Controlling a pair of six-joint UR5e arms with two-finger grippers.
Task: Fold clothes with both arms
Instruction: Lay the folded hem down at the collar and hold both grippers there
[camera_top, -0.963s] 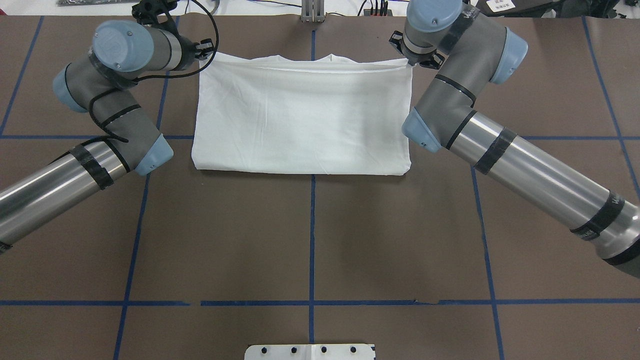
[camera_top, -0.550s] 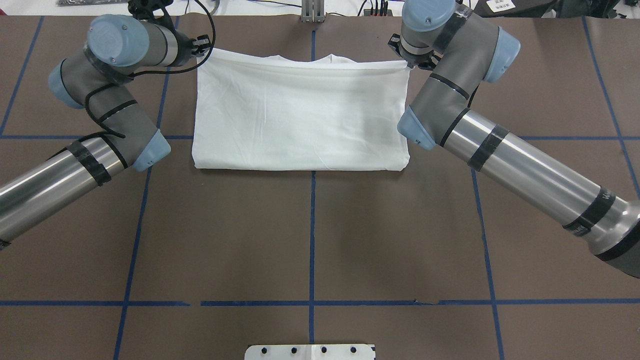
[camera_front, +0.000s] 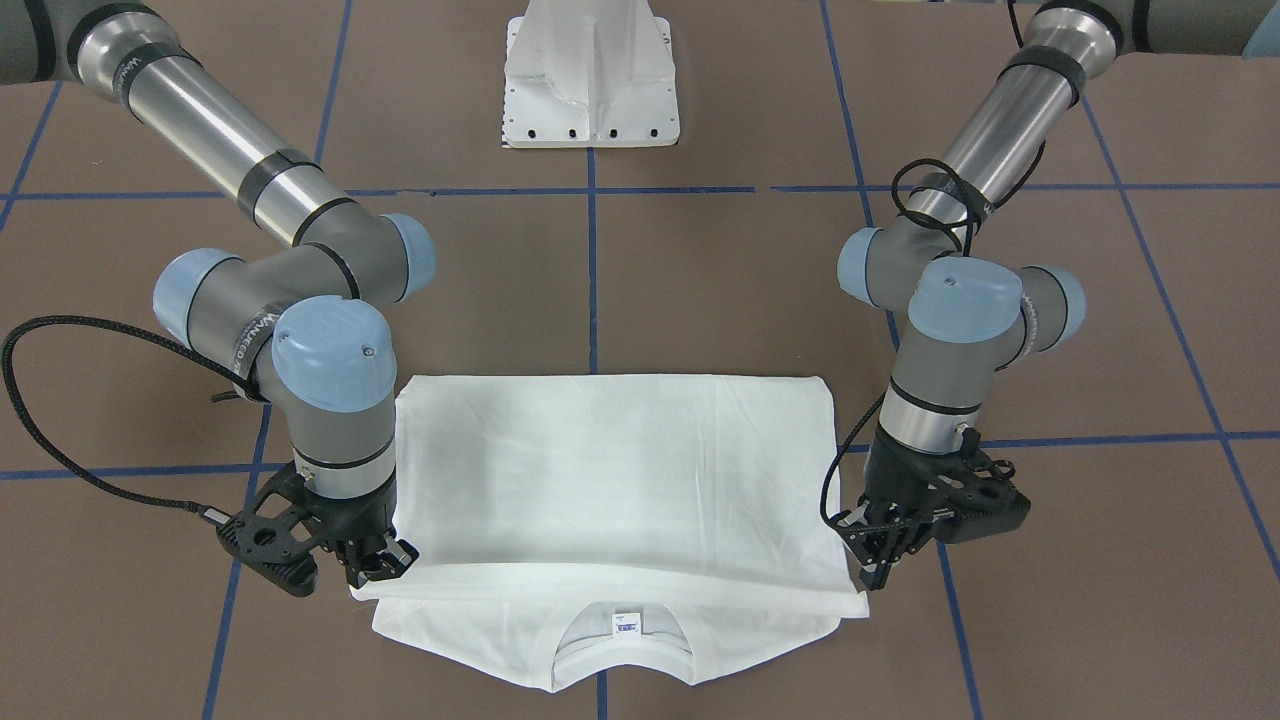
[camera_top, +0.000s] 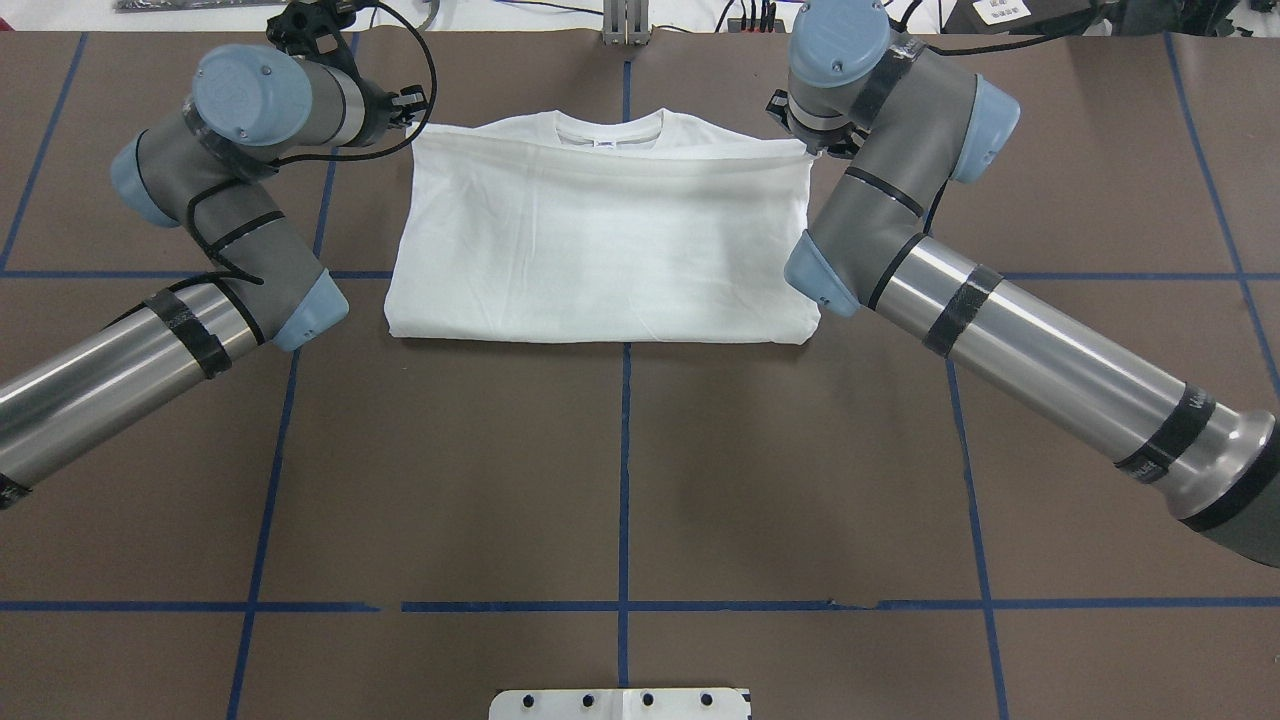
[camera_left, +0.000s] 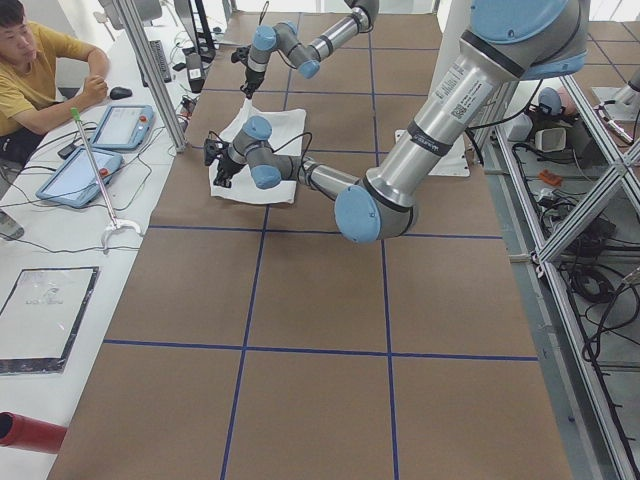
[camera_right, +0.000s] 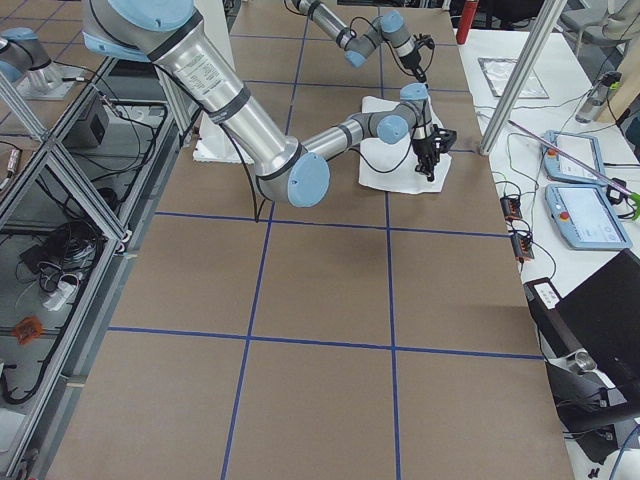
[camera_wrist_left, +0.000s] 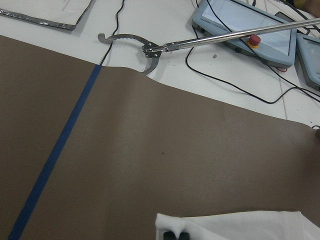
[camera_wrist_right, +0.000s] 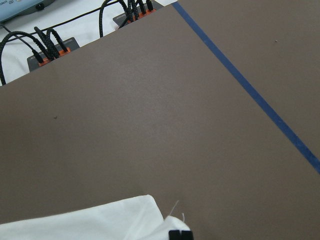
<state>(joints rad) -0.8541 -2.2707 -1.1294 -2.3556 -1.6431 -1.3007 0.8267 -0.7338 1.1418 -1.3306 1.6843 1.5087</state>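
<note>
Fingers (camera_wrist_left: 170, 235) of the left gripper (camera_front: 878, 570) and of the right gripper (camera_front: 372, 575) are pinched together on the upper layer's two corners of the white T-shirt (camera_front: 610, 470), folded flat on the brown table (camera_front: 700, 290), collar (camera_front: 620, 652) exposed beyond the fold.

Table (camera_top: 450, 480): brown surface, marked into a grid by blue tape lines (camera_top: 624, 450).
T-shirt (camera_top: 600, 250): white, folded to a rectangle, lying mid-table on the operators' side, collar (camera_front: 622, 652) outermost.
Base (camera_front: 590, 90): white pedestal at the robot's edge, on the centre line.
</note>
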